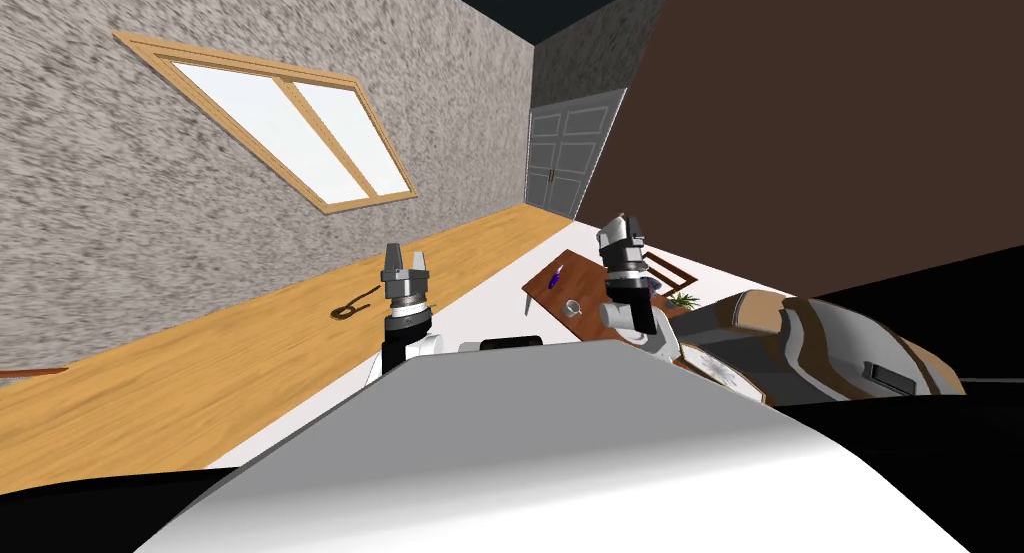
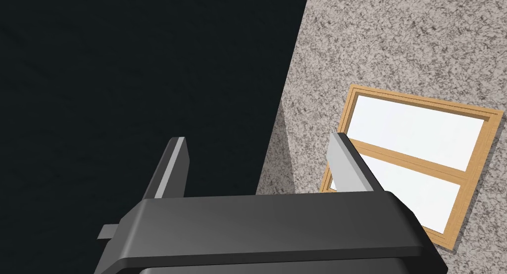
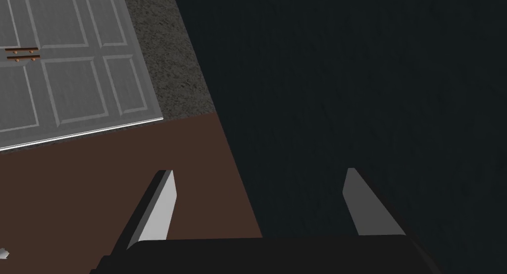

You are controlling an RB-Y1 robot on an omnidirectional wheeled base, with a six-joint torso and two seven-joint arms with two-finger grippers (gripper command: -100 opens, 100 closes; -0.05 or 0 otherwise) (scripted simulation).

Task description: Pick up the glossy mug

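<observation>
A small, shiny grey mug [image 1: 573,307] stands on a low brown table [image 1: 540,282] ahead of me and to my right. My right gripper [image 1: 626,220] is raised above and just right of the mug, well clear of it, pointing upward. In the right wrist view its fingers [image 3: 159,206] stand wide apart with nothing between them. My left gripper [image 1: 406,252] is held up over the wooden floor, left of the table, and the left wrist view shows it [image 2: 257,137] open and empty.
On the table lie a blue pen [image 1: 554,274] and a small green plant [image 1: 685,300]. A brown and grey armchair [image 1: 850,347] sits close at my right. A dark looped object [image 1: 350,307] lies on the floor. A grey double door [image 1: 560,162] stands at the far end.
</observation>
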